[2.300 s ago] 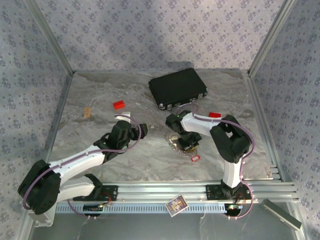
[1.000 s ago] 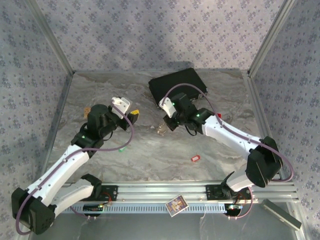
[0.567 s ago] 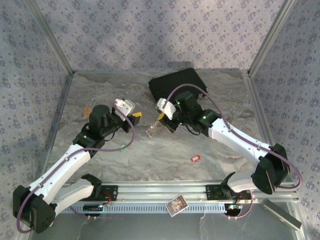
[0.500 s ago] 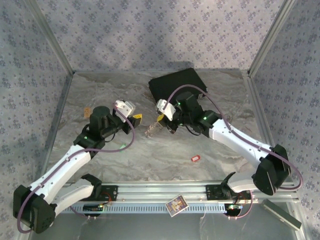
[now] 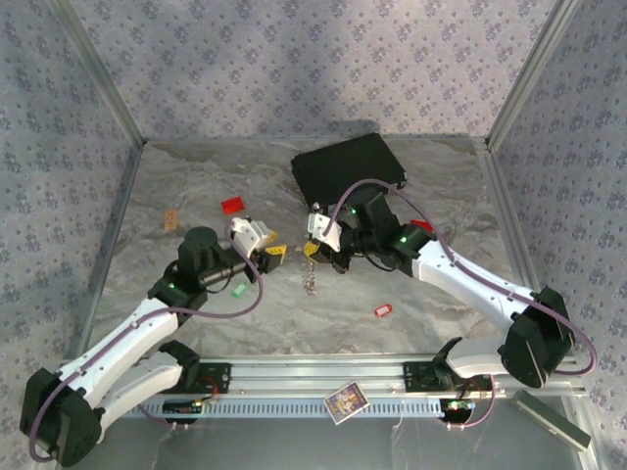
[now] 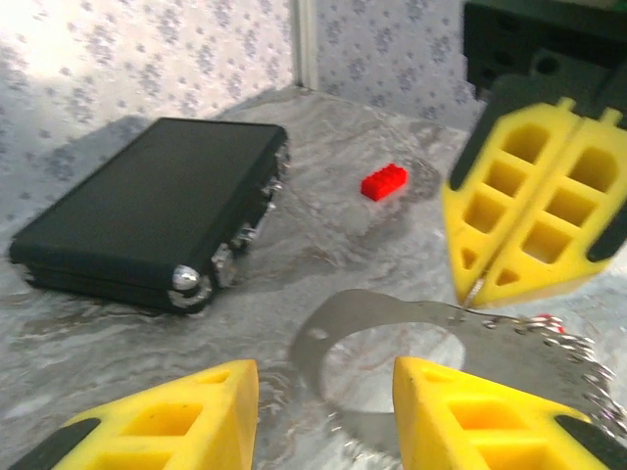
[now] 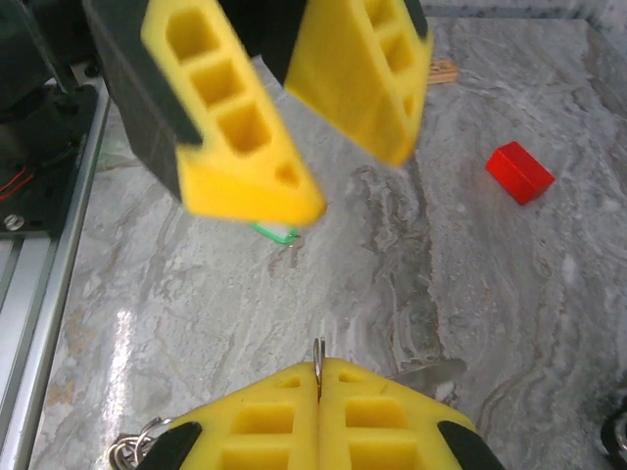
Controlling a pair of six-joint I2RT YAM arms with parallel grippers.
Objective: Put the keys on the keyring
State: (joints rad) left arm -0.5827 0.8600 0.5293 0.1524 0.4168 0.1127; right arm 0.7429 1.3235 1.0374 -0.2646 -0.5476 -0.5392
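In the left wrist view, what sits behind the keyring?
The closed black case and a red block lie on the table behind the keyring. The right gripper, shut on the keyring, covers whatever lies past its fingers.

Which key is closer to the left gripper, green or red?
The green key, lying just short of the left gripper beside that arm. The red key lies much farther off, over on the right side.

No readable text, brand, number or sign anywhere. Small printed card (image 5: 344,400) leaning on the front rail (image 5: 294,375), with a purple border and a pale picture in the middle: too small and blurred to make out any lettering.
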